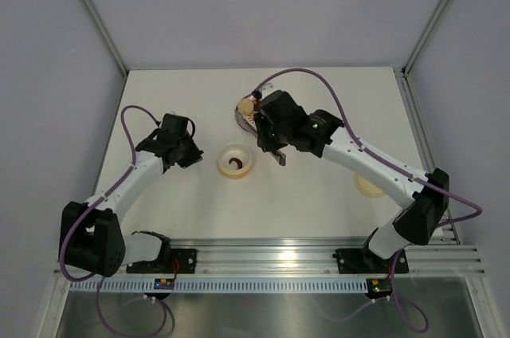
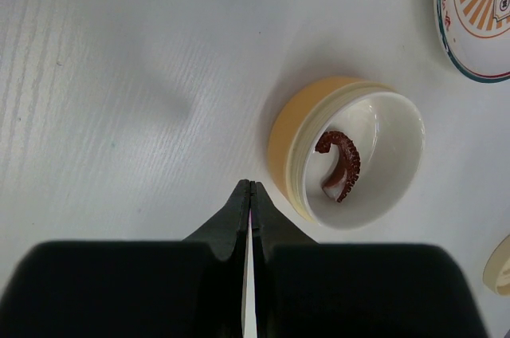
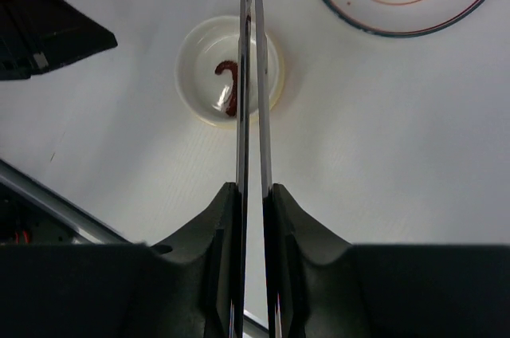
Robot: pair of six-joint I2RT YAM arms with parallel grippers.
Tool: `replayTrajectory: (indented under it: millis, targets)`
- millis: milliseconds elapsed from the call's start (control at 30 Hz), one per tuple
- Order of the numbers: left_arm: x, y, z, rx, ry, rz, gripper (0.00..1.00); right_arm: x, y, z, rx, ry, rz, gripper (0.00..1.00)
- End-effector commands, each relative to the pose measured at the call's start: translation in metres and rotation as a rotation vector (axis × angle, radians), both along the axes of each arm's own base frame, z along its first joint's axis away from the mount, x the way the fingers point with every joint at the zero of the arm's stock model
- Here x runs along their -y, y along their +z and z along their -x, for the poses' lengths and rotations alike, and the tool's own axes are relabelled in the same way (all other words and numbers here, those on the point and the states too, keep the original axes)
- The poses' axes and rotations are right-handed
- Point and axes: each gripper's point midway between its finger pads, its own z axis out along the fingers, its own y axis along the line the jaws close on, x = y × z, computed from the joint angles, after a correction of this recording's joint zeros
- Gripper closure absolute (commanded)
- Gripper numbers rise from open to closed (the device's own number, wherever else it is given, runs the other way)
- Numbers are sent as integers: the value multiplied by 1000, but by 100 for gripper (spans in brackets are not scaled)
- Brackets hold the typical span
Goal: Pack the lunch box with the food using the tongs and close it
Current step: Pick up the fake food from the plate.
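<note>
Right wrist view, nearest: right gripper (image 3: pixel 253 194), matte black, clamped on tongs (image 3: pixel 249 75). Slim polished steel, arms squeezed nearly parallel, crossing over lunch box (image 3: pixel 187 47). Farther: round glossy cream tub on white table (image 3: pixel 398 155), holding one curled red-brown food piece (image 3: pixel 231 100). Farthest: patterned plate (image 3: pixel 374 25), orange rays, dark rim. Left wrist view: left gripper (image 2: pixel 251 194) pinched fully closed, empty, near tub's yellow-orange outer wall.

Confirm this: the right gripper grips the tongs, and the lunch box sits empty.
Not quite: the lunch box is not empty; one red-brown curled piece of food lies in it, as the left wrist view shows. The right gripper does grip the tongs.
</note>
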Motion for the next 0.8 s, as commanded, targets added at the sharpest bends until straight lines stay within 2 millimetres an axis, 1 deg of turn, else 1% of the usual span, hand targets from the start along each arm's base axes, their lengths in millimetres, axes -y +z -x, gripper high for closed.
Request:
replayTrajectory:
  millis: [0,67,167,200,233,267,300,367,400,467,500,567,600,633,767]
  targets:
    - [1,8,1,35,-26,1,100,23,32,-37,84,-85,-23,84]
    - [1,9,1,39,-28,0,100,31,37,-47,85,-106,-37,83]
    - [1,11,1,43,-31,-1,100,50,33,-70,64,-158,-37,82]
    - [1,11,0,43,-35,-1,100,53,28,-75,54,-171,-32,81]
    - [1,11,0,45,-36,-1,100,61,26,-83,45,-190,-29,80]
    - [1,12,0,47,-36,-1,100,65,23,-86,39,-199,-27,78]
    - [1,12,0,47,-38,-3,100,67,16,-91,23,-204,-19,77]
    - [1,12,-1,47,-41,-5,100,74,8,-99,3,-218,-14,74]
    - [1,12,-1,45,-43,-7,100,74,-1,-103,-13,-220,-2,73]
    - [1,12,-1,46,-44,-6,100,79,-9,-109,-33,-228,4,72]
    - [2,11,-2,44,-46,-6,100,79,-18,-111,-50,-229,17,70]
    - [2,10,-2,40,-47,-6,100,79,-22,-115,-57,-229,20,68]
    - [2,9,-2,38,-49,-6,100,78,-25,-115,-64,-227,22,64]
    - [2,8,-2,36,-48,-5,100,77,-29,-116,-72,-225,27,63]
    - [3,8,-2,34,-50,-3,100,74,-36,-120,-79,-221,27,60]
